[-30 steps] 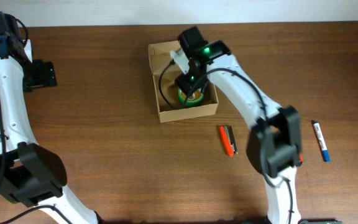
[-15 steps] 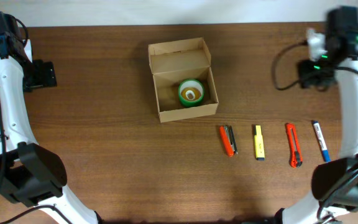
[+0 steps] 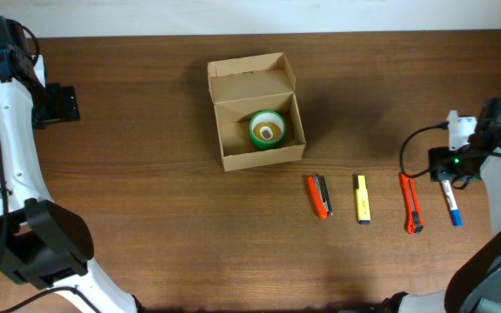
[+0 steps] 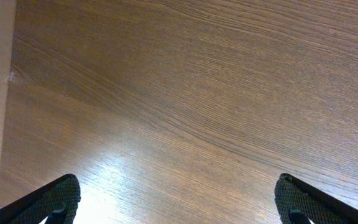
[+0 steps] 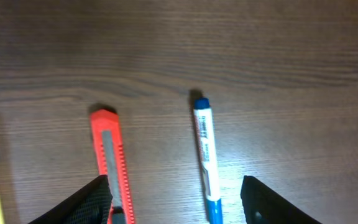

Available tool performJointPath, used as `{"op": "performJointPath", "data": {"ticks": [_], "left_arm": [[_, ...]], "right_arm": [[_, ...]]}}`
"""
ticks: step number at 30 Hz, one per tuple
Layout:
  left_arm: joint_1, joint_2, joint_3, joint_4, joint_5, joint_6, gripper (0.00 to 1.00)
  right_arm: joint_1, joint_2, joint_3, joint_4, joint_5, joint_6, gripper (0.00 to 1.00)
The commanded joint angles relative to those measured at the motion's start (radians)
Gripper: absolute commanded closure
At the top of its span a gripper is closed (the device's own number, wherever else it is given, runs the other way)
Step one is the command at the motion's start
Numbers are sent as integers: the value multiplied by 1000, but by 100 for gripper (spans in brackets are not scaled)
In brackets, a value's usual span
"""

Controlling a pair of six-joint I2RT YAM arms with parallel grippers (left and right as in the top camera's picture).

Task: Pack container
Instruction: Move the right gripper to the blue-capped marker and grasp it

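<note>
1. Across the wooden desk [image 3: 146, 217] four slim tools lie in a row toward the right edge, all outside the box, so packing looks only just begun.
2. Near the middle of the far edge sits the cardboard container [image 3: 250, 80]. Its lid flap is folded back toward that edge and its mouth is open upward, well apart from the row.
3. By the far left corner the left pincer [image 4: 176, 180] hangs over bare wood with its jaws spread and nothing between them. It seems to have no part in this step.
4. Close to the right edge the right pincer [image 5: 174, 180] hovers with its jaws wide and empty, straddling two tools at once.
5. Inside the container a green tape roll [image 3: 267, 129] lies flat near the right wall, leaving free floor on the left for long items.
6. An orange snap-off cutter [image 5: 112, 165] lies just inside the left jaw. Shift away from it so the closing jaws do not drag it along.
7. The blue marker [image 5: 205, 155] is the likely pick. Centre over its barrel, keep the jaws across it, then descend and close gently, since a round barrel may roll.
</note>
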Motion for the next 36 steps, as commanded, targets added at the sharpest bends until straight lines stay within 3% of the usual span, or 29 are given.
{"op": "performJointPath", "data": {"ticks": [1, 8, 23, 36], "left_arm": [[3, 9, -8, 2, 6, -10, 0], [3, 9, -8, 2, 6, -10, 0], [3, 9, -8, 2, 6, -10, 0], [3, 9, -8, 2, 6, -10, 0]], "right_arm": [[-62, -8, -9, 6, -7, -45, 32], [-240, -7, -9, 32, -91, -44, 35], [-222, 85, -9, 35, -86, -97, 39], [-137, 236, -9, 43, 43, -142, 45]]}}
